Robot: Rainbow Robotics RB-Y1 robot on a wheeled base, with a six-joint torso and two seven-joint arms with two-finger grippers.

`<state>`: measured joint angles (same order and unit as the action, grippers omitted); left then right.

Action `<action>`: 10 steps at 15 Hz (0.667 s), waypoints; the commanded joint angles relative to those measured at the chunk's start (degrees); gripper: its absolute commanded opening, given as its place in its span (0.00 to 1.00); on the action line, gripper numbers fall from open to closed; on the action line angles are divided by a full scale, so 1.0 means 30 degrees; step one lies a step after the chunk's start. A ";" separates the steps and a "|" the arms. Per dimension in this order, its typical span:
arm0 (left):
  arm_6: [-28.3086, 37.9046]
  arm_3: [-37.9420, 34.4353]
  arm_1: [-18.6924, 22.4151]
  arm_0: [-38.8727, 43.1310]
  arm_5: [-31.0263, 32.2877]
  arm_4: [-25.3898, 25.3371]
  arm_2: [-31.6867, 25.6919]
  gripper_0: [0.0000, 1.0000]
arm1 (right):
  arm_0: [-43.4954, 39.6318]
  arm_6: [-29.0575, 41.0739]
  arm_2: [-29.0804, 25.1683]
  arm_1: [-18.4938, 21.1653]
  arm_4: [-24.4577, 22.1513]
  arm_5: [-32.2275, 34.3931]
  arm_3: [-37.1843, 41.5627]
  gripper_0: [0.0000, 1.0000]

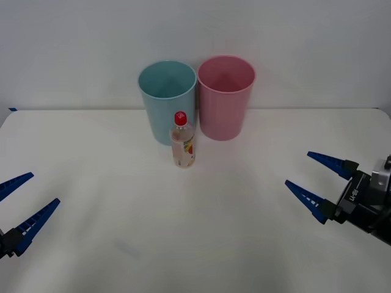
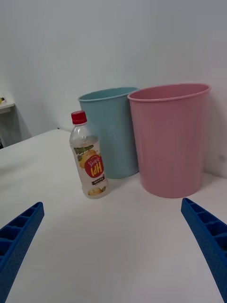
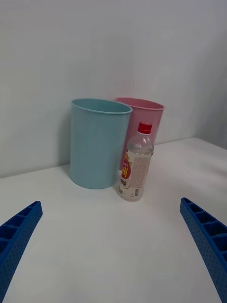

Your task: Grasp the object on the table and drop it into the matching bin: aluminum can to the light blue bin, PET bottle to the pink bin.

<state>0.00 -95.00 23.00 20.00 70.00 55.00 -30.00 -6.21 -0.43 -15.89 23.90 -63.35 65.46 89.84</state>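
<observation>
You have it all still to do: the bottle (image 1: 183,144) stands upright on the table (image 1: 201,232), just before the blue bin (image 1: 166,97) and beside the pink bin (image 1: 225,94), while the left hand (image 1: 17,203) waits and the right hand (image 1: 319,179) moves, both spread wide, well apart from it.

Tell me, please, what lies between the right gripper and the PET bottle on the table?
Nothing: in the front view, only bare white table separates the open right gripper from the upright PET bottle.
</observation>
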 commanded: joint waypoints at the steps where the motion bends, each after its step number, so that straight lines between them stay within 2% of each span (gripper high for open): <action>1: -0.0001 0.0000 0.0000 0.0000 0.0000 0.0000 0.0000 1.00 | 0.1366 -0.0208 0.0901 0.0001 -0.0562 -0.0257 -0.0942 1.00; 10: -0.0001 0.0000 0.0000 0.0000 0.0000 0.0000 0.0000 1.00 | 0.3065 -0.0501 0.5032 -0.0028 -0.1646 -0.5003 -0.1030 1.00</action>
<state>0.00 -95.00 23.00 20.00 70.00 55.00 -30.00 2.55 -2.13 -1.96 23.89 -67.61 51.89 86.75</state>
